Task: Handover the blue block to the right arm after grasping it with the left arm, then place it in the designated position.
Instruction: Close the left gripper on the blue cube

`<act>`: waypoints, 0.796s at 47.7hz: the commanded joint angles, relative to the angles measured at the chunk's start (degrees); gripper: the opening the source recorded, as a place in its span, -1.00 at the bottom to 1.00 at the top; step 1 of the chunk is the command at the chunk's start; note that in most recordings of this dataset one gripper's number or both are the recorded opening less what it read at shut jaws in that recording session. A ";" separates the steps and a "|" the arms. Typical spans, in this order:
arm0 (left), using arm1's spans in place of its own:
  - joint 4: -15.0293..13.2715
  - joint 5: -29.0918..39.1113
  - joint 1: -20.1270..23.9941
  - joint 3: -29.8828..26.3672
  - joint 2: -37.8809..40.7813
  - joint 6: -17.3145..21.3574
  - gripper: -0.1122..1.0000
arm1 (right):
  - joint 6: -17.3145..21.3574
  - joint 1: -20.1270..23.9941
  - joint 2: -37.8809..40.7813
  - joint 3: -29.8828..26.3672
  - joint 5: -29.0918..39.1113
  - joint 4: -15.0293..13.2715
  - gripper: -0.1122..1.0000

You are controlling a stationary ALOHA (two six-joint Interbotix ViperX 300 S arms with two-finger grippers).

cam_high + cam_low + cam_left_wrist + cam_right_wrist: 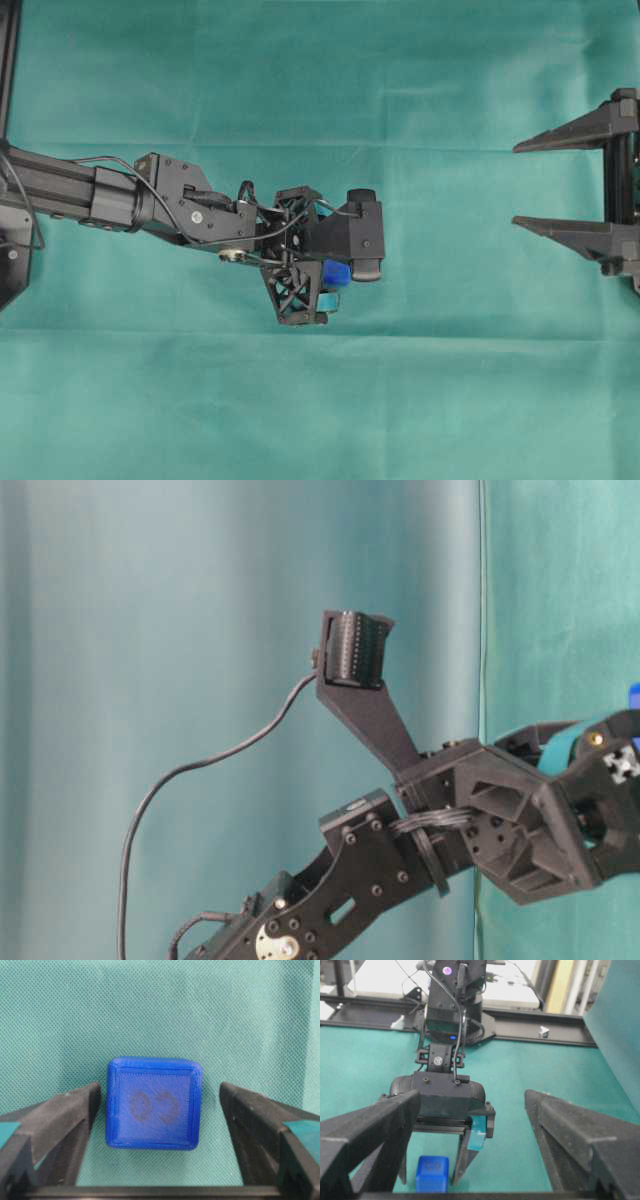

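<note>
A small blue block (154, 1104) sits on green cloth (160, 1005), directly between the two fingers of the left gripper (160, 1110), which points down at it. In the left wrist view the block's top face, faintly engraved, is centred in the opening; the left finger (60, 1120) stands just beside the block's edge, with a slightly wider gap on the other side. Neither finger touches it, so the jaws are open around the block and hold nothing. From overhead, the left arm (120, 195) reaches across the cloth from the left, and only a sliver of blue shows beneath its gripper. The right gripper (575, 185) waits at the far right edge, well apart, its jaws spread wide and empty. The step in hand appears to be the grasp. To do it well, the fingers should probably close evenly on the block's two flat side faces, low enough to catch the sides rather than the rounded top edge. Since the block sits a little off-centre, closing slowly would let it slide into line instead of twisting. The placement marks are not visible in any view.
</note>
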 commanded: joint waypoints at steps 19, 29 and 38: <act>0.18 -0.09 0.00 -0.44 -1.23 0.09 0.04 | -0.09 -0.09 0.44 -1.41 -0.26 -0.09 0.89; 0.18 -0.09 0.00 -0.53 -1.23 0.09 0.04 | -0.09 -0.18 0.44 -1.41 -0.26 -0.09 0.89; 0.18 0.18 0.00 -0.44 -1.76 0.09 0.04 | -0.09 -0.18 0.44 -1.41 -0.26 -0.09 0.89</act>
